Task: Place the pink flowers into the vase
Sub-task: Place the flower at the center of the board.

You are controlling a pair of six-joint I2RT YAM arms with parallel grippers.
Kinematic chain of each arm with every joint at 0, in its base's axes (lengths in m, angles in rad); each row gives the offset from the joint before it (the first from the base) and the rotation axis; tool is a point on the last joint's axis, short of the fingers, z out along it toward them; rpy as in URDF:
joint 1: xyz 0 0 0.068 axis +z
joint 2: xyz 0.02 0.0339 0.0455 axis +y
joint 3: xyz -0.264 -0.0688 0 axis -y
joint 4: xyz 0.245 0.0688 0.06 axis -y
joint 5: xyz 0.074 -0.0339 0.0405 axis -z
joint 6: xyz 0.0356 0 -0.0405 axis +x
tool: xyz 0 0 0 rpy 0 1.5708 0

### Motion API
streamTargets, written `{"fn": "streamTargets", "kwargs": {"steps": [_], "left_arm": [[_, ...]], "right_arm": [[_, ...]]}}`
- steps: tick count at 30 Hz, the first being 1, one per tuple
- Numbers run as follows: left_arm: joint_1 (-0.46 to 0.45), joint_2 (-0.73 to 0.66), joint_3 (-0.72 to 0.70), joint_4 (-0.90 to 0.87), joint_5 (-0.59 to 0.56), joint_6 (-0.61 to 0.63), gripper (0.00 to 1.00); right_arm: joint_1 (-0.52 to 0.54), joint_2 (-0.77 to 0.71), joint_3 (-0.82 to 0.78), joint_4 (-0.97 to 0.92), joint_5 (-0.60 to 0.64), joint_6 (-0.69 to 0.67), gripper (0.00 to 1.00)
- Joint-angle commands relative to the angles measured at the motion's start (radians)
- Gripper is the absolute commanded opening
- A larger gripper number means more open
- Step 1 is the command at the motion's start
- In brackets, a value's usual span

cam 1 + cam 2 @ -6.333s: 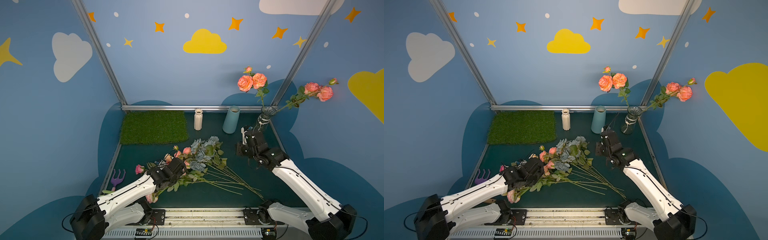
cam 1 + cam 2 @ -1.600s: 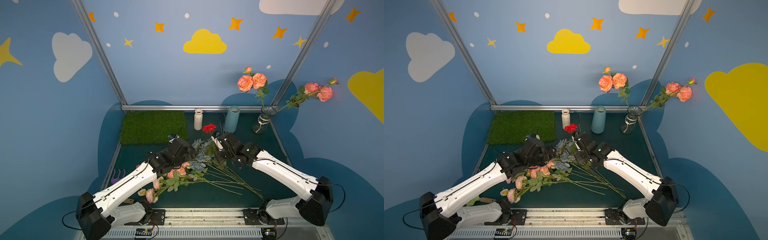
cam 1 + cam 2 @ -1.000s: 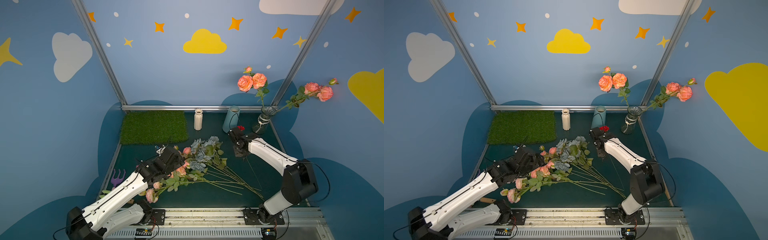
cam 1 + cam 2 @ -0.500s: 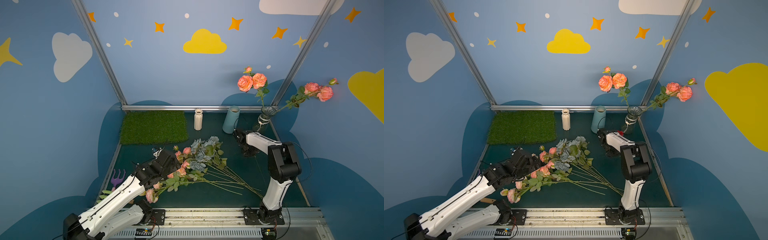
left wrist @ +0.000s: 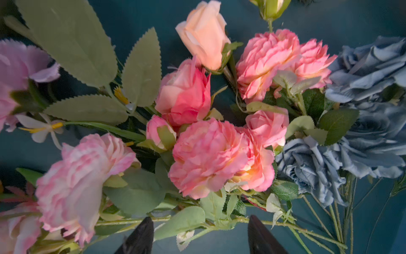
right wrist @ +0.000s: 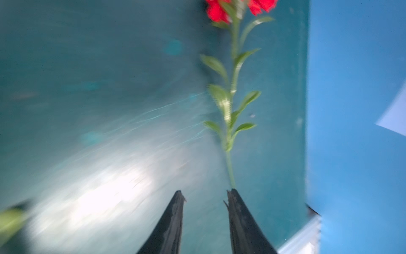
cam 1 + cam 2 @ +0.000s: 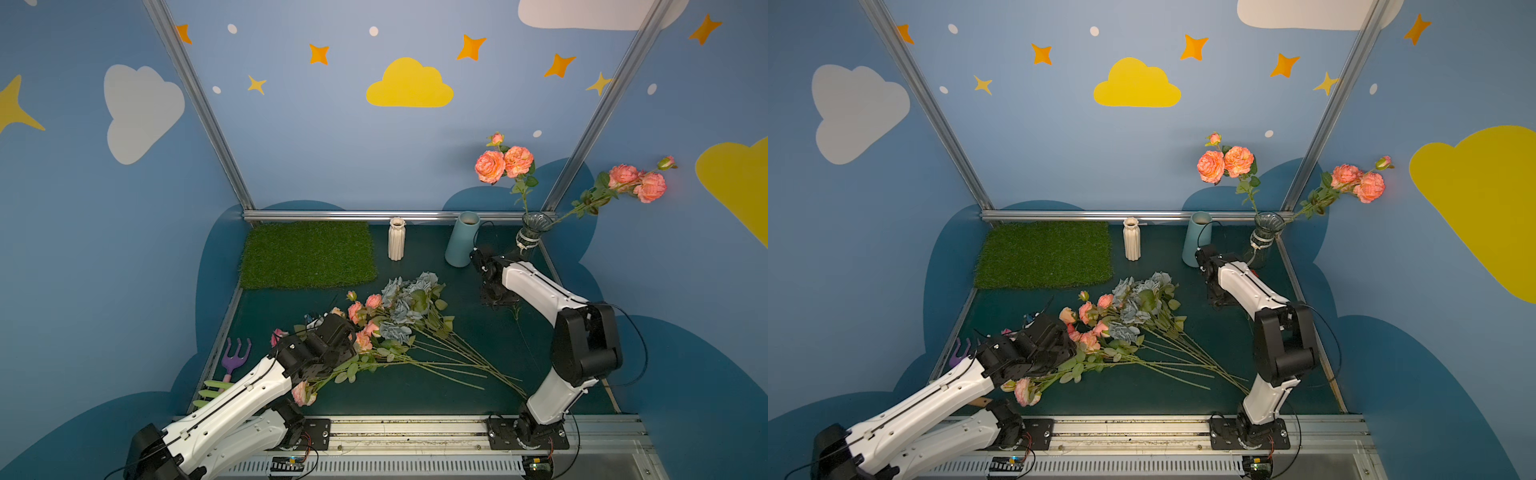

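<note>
- Since half a second earlier, the right gripper (image 6: 205, 191) has been opened to a narrow gap, and the small red carnation on a leafy green stem (image 6: 232, 99) is left unheld, its stem end at one fingertip.
- The left gripper (image 5: 200, 217) is held fairly wide astride the stems of the pink ruffled flowers (image 7: 355, 311), which lie on the dark green tabletop (image 7: 415, 390), low and left of centre in both top views.
- Two pink sprays (image 7: 503, 163) are stood in the ribbed clear glass vase (image 7: 532, 237) at the right of the frame.

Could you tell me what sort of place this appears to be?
Probably a staged robot test booth dressed as a garden: painted walls with clouds and stars, an artificial grass mat, and the left arm and right arm bolted to a rail.
</note>
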Motion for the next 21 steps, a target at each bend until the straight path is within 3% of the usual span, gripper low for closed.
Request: {"fn": "streamTargets", "kwargs": {"steps": [1,8,16,21], "left_arm": [[-0.042,0.062,0.048,0.015,0.025,-0.050,0.67],[-0.193,0.166,0.045,0.123,0.050,-0.231,0.59],[-0.319,0.219,-0.002,0.248,-0.028,-0.439,0.45],[-0.367,0.251,-0.027,0.314,-0.071,-0.556,0.48]], "right_arm": [[0.021,-0.114,-0.038,0.050,-0.211,-0.037,0.33],[0.102,-0.285,-0.076,0.107,-0.411,-0.067,0.29],[0.143,-0.352,-0.119,0.128,-0.475,-0.073,0.27],[0.149,-0.398,-0.141,0.141,-0.513,-0.071,0.26]]}}
